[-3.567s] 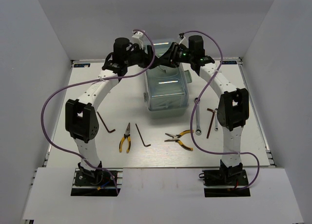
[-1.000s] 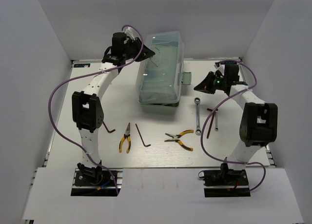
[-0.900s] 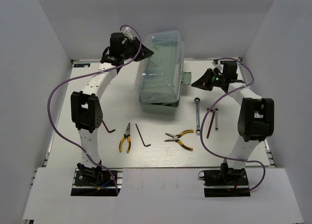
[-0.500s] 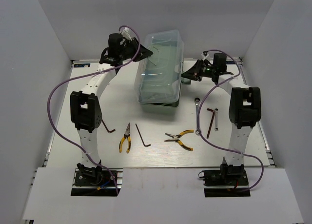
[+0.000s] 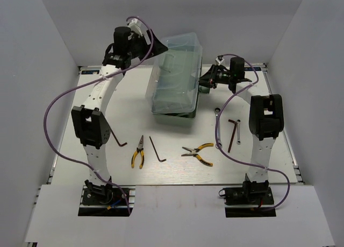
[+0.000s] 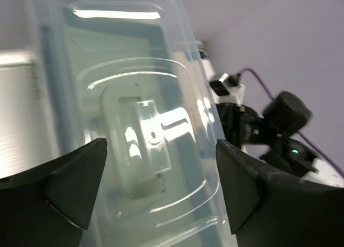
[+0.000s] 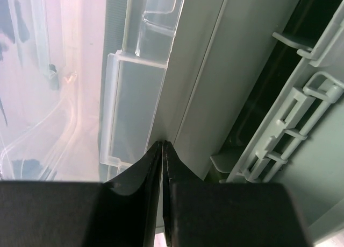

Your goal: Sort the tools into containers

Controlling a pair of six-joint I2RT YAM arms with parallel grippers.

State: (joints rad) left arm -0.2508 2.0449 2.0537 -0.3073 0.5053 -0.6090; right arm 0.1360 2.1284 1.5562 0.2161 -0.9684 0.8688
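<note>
White desk (image 5: 172, 169), bare walls: toolbox (image 5: 174, 83) upper centre, tilted. Left gripper (image 6: 161, 150) gapes wide facing the lid (image 6: 140, 123), holding nothing. Right gripper (image 7: 162, 150), pinched together and empty, noses the lid seam, probably to pry. Pliers (image 5: 138, 152) lie unsorted, lower centre.

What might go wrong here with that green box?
The right hand, shut, presses its tips into the seam by the lid of the toolbox; it may slip or shove the box. The left hand is open, gripping nothing, so nothing steadies the box. The right arm's cable hangs near the pliers and might drag them.
</note>
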